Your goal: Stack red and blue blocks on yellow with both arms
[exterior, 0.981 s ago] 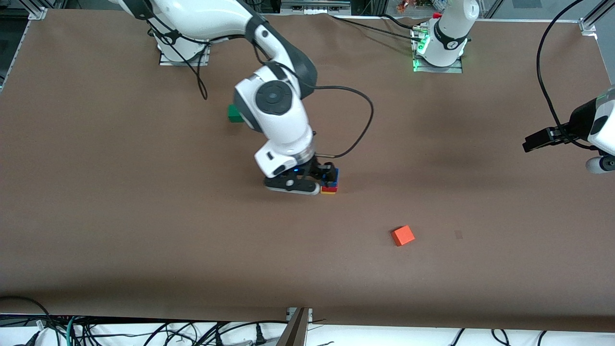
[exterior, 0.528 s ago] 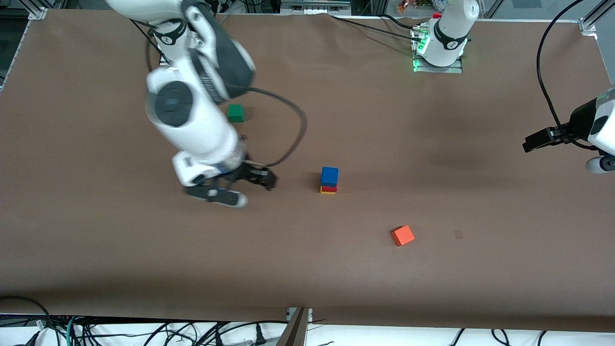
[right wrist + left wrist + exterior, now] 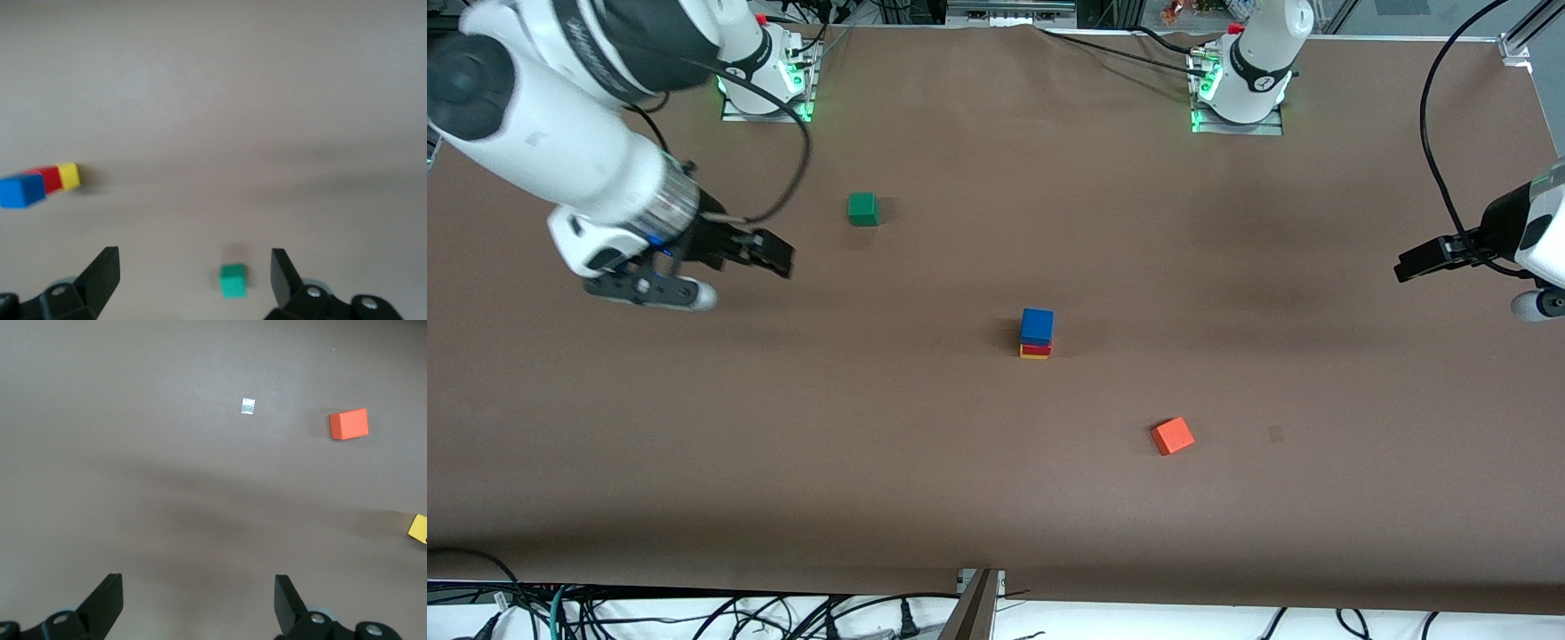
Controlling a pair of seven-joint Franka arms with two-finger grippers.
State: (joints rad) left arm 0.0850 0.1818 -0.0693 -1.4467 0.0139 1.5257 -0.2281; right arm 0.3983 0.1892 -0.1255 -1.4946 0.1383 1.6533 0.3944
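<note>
Blue block [image 3: 1037, 324] sits on the red block [image 3: 1036, 348], which sits on the yellow block [image 3: 1033, 356], mid-desk [image 3: 996, 498]. We judge stacking done. Our right claw [image 3: 734, 262] hangs spread over the right arm's end; our left claw [image 3: 200, 607], also spread, waits. Next calls only for parking.
</note>
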